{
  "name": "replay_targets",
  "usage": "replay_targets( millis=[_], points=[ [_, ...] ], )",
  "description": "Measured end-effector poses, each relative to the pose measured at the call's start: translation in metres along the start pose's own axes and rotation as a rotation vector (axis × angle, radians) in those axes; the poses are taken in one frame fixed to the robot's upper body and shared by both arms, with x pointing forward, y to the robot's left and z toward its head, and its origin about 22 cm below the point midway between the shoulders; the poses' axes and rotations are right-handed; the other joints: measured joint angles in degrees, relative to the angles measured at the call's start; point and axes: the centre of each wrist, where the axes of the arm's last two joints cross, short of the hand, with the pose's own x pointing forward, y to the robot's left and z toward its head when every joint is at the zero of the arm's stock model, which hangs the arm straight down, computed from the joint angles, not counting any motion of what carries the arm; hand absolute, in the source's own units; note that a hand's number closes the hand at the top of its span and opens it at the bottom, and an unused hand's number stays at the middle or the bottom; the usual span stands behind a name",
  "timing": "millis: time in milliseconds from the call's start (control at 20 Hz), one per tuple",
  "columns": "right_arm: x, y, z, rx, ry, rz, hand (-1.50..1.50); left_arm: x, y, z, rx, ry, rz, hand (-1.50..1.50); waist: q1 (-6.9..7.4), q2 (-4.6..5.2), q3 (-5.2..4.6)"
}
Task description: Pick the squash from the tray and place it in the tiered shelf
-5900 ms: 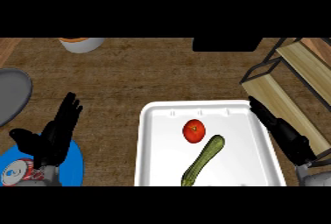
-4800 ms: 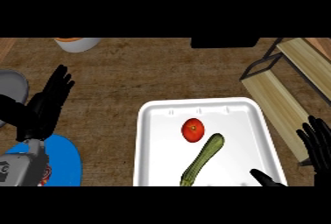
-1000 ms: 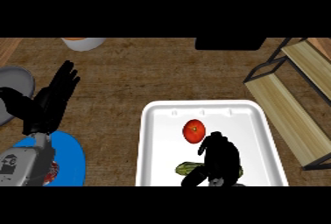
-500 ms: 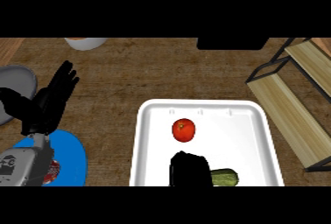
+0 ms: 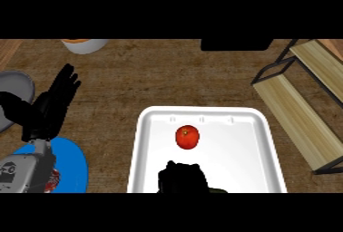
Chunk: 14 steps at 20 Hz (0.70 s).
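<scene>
Brown counter (image 5: 167, 77) with white tray (image 5: 144, 149) at lower centre. Low over its bottom edge, right hand (image 5: 181, 176), nearer; open or closed, cannot tell. Just right of it, mostly hidden, squash (image 5: 216, 190), long axis unclear. Upper right, shelf (image 5: 295, 113). Far left, left hand (image 5: 48, 111), spread, resting.

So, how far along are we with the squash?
Nothing is placed yet. The right hand is at the near edge of the tray, fingers curled over the mostly hidden squash. Left to do: lift it and set it in the shelf.
</scene>
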Motion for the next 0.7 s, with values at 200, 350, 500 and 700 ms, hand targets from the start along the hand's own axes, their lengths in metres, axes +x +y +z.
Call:
replay_targets(
  millis=[200,350,500,700],
  points=[
    [0.010,-0.037,0.005,-0.184,-0.057,-0.089,1.50,-0.001,0.000,0.000,0.007,0.008,-0.002,0.00,-0.44,-0.15,-0.02],
    [0.015,-0.074,0.017,-0.297,-0.079,-0.177,1.50,0.000,0.003,0.000,0.012,0.010,-0.002,0.00,-0.54,-0.13,-0.06],
    [0.013,-0.107,0.031,-0.376,-0.080,-0.240,1.50,-0.002,0.002,-0.001,0.007,0.011,0.000,0.00,-0.65,-0.02,-0.08],
    [0.004,-0.149,0.043,-0.476,-0.056,-0.289,1.50,-0.003,-0.001,-0.001,-0.002,0.004,-0.004,0.00,-0.37,0.13,-0.11]
  ],
)
